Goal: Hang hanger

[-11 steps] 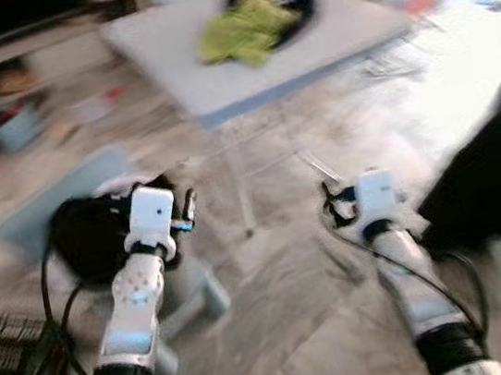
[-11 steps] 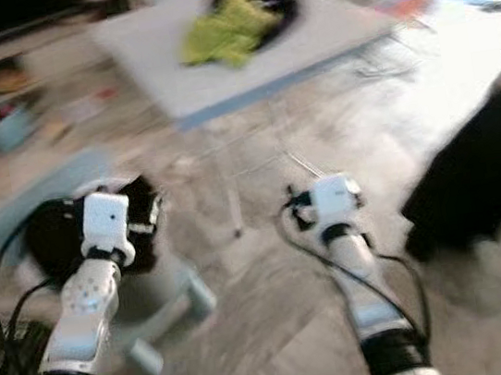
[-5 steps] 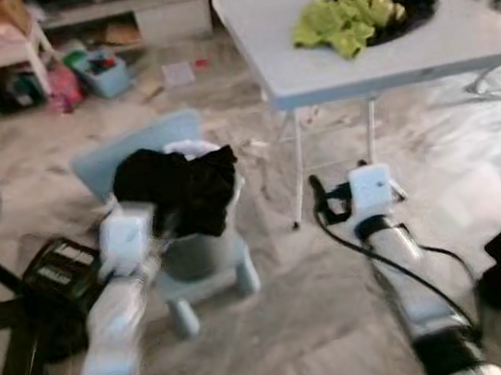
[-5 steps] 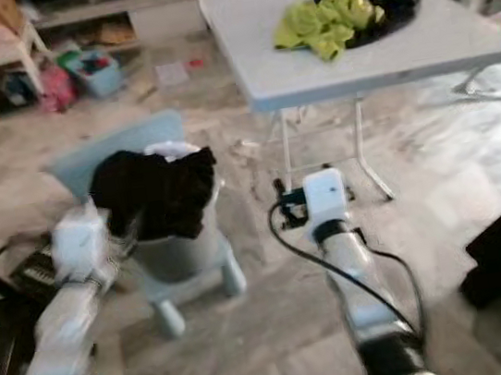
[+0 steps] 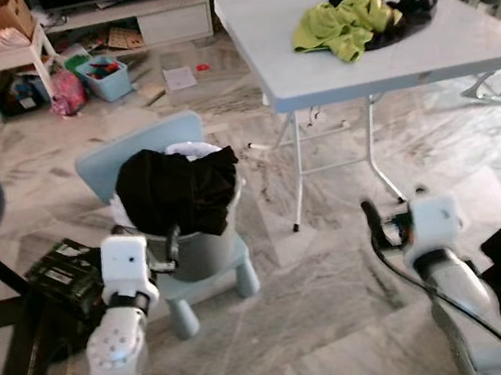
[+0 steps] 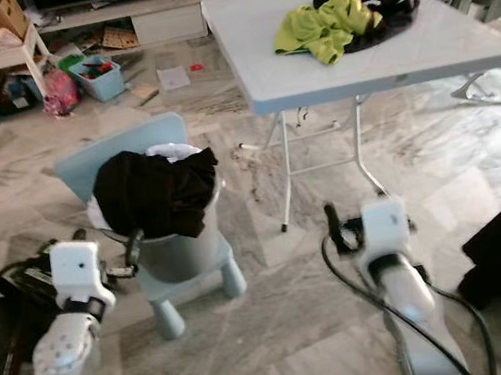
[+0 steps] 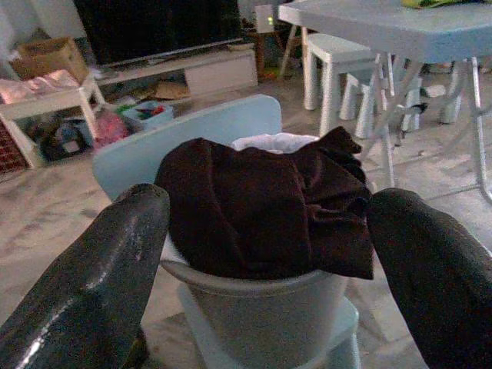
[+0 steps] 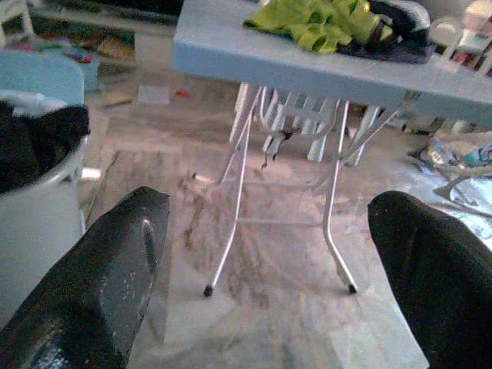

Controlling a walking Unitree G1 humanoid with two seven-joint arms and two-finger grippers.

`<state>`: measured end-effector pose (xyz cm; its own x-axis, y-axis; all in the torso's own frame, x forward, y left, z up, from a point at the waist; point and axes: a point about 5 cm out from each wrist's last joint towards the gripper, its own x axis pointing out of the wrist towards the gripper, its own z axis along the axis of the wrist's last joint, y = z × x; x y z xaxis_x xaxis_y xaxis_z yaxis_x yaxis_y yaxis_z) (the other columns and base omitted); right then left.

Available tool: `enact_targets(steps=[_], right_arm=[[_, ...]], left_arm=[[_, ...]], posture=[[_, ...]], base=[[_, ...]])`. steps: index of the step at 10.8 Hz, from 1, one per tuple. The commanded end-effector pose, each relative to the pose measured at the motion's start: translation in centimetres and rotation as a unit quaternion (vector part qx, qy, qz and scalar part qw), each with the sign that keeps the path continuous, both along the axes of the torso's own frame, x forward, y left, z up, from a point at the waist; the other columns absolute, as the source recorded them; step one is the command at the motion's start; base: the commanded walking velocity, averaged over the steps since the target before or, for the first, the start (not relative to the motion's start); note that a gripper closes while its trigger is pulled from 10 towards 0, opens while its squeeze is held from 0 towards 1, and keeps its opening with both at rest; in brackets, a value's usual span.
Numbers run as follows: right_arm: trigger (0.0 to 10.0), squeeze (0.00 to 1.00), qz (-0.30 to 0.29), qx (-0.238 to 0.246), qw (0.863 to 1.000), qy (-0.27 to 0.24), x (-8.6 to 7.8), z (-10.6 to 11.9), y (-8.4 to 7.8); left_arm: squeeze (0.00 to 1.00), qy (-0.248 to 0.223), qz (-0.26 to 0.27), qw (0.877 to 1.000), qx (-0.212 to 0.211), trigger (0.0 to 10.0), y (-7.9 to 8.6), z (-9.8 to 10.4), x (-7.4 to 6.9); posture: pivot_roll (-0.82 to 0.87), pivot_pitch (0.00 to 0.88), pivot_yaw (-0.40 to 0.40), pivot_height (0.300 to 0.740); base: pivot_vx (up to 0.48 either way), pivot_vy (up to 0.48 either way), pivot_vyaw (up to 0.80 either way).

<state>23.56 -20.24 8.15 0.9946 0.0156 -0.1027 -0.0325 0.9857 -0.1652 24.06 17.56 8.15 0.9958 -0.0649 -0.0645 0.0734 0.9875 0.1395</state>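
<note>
Facing the grey bucket on the small blue chair, I hold the left gripper and right gripper spread and empty, can't spot a hanger, so I'd search the black garment atop the bucket slowly

A black cloth covers most of the bucket; what lies beneath is perhaps white laundry.

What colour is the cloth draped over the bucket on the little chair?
Black cloth, clearest in the left eye view.
</note>
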Motion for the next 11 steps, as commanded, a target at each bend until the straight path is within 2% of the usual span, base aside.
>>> enact_targets(steps=[1, 3, 5, 7, 11], right_arm=[[10.0, 0.0, 0.018, -0.015, 1.0, -0.012, 0.1, 0.8, 0.2], [10.0, 0.0, 0.013, -0.012, 1.0, -0.019, 1.1, 1.3, 0.6], [10.0, 0.0, 0.035, -0.012, 0.999, -0.013, 0.9, 1.1, 1.7], [10.0, 0.0, 0.037, -0.016, 0.999, -0.012, 0.9, 1.0, 1.7], [10.0, 0.0, 0.045, -0.024, 0.998, -0.022, 1.8, 1.6, 2.0]], left_arm=[[0.0, -0.006, -0.004, 1.0, -0.004, 10.0, 0.1, 0.5, 0.0], [0.0, -0.014, -0.018, 1.0, -0.012, 10.0, -0.5, 1.1, 0.4], [0.0, -0.021, -0.02, 1.0, -0.009, 10.0, -0.3, 1.6, 1.0], [0.0, -0.02, -0.015, 1.0, -0.008, 10.0, 0.1, 1.6, 0.9], [0.0, -0.019, -0.022, 0.999, -0.013, 10.0, -0.6, 1.5, 1.1]], posture=[[-0.04, 0.0, -0.055, 0.74], [-0.03, 0.0, -0.047, 0.74], [-0.02, 0.0, -0.05, 0.74], [-0.02, 0.0, -0.055, 0.74], [-0.01, 0.0, -0.059, 0.74]], base=[[0.0, 0.0, 0.0], [0.144, 0.0, 0.79], [0.304, 0.0, 0.0], [0.308, 0.0, 0.0], [0.314, 0.0, 0.0]])
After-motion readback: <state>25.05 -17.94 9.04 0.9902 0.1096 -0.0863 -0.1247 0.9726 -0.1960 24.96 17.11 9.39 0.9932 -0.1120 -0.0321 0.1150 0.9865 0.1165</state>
